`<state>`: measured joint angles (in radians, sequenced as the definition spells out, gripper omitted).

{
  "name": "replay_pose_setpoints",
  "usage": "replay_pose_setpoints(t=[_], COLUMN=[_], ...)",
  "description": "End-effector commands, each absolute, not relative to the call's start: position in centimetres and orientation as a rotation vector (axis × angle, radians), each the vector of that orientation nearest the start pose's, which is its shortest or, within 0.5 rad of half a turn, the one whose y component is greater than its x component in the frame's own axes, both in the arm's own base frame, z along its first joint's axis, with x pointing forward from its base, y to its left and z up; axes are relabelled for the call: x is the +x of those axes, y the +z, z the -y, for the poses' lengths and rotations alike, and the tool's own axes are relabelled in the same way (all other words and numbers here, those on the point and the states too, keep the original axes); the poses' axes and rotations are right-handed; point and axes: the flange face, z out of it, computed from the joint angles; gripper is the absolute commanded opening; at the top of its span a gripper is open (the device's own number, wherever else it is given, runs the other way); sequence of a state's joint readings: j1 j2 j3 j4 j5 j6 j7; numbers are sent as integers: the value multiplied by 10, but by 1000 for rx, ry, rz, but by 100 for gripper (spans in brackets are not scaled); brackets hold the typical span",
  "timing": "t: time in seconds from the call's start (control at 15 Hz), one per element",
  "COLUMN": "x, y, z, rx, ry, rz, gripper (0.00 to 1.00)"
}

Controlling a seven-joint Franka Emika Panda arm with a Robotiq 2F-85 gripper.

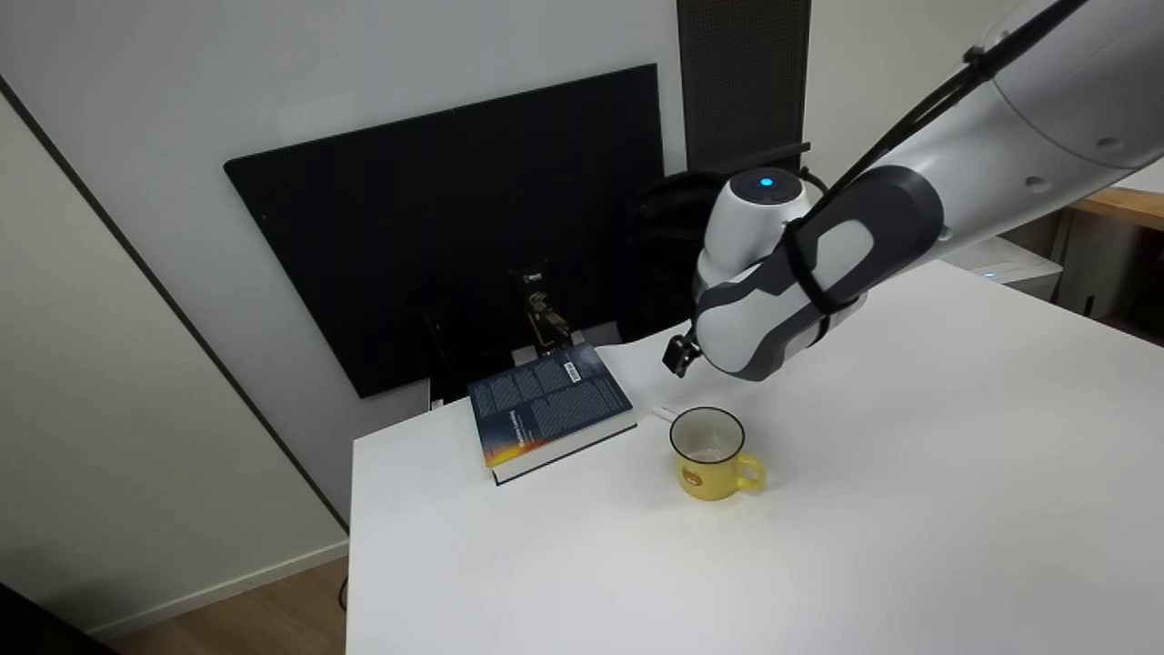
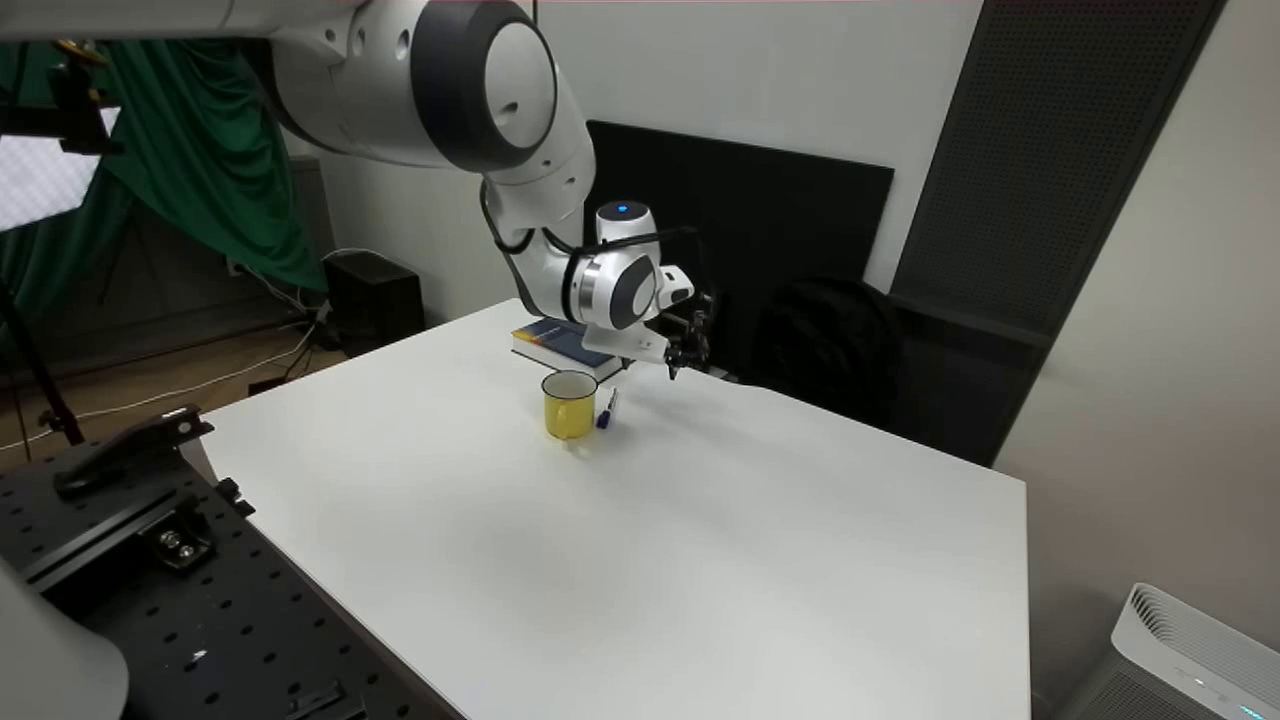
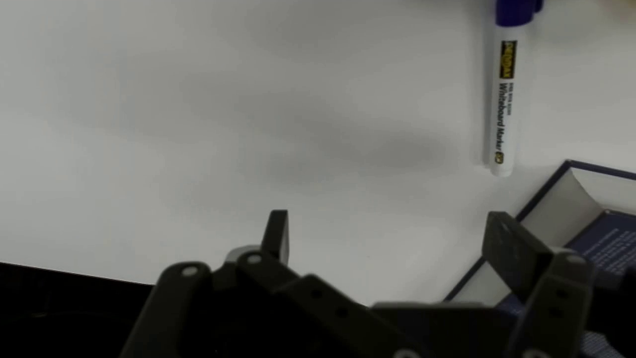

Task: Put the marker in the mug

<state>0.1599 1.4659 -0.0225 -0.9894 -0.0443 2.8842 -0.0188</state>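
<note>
Wrist view: one hand (image 3: 387,223), released, two fingers (image 3: 519,253) spread well apart, tabletop (image 3: 198,149) showing between them. One whiteboard marker (image 3: 504,104) lying on the tabletop beyond the fingertips, touching neither; blue-violet cap cut by the top edge, white tail end pointing down the view. One hardcover book (image 3: 613,238) at lower right, partly covered by a finger.

In an exterior view: one Panda arm (image 1: 1000,173) extending from upper right, hand mostly hidden behind it. One yellow mug (image 1: 714,478), upright, dark-rimmed, one small print (image 1: 692,476) on its side (too small to make out). One book, flat, barcode side up. One marker, only its white end showing between mug and book, the mug blocking the rest. One black panel (image 1: 436,246) behind the tabletop.

In an exterior view with one green curtain (image 2: 200,170): again one arm, one mug, one book, one marker. Marker lies outside the mug, just beside it, blue cap toward the viewer; can't tell whether they touch. Hand sits above the tabletop near its far edge, fingers too dark to read. Also one black box (image 2: 375,300), one white vented unit (image 2: 1180,650) at lower right, one black perforated plate (image 2: 260,610) at lower left.
</note>
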Motion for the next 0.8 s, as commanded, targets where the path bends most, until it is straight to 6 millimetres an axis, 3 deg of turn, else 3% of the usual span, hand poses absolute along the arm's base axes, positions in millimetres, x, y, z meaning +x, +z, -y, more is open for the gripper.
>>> replay_pose_setpoints(t=[0.0, 0.33, 0.73], x=[742, 734, 728], y=[-21, -27, -32], z=[-127, -143, -145], rx=[-3015, -2975, -2955], ry=[-714, -716, -725], rz=[380, 459, 519], gripper=[100, 100, 100])
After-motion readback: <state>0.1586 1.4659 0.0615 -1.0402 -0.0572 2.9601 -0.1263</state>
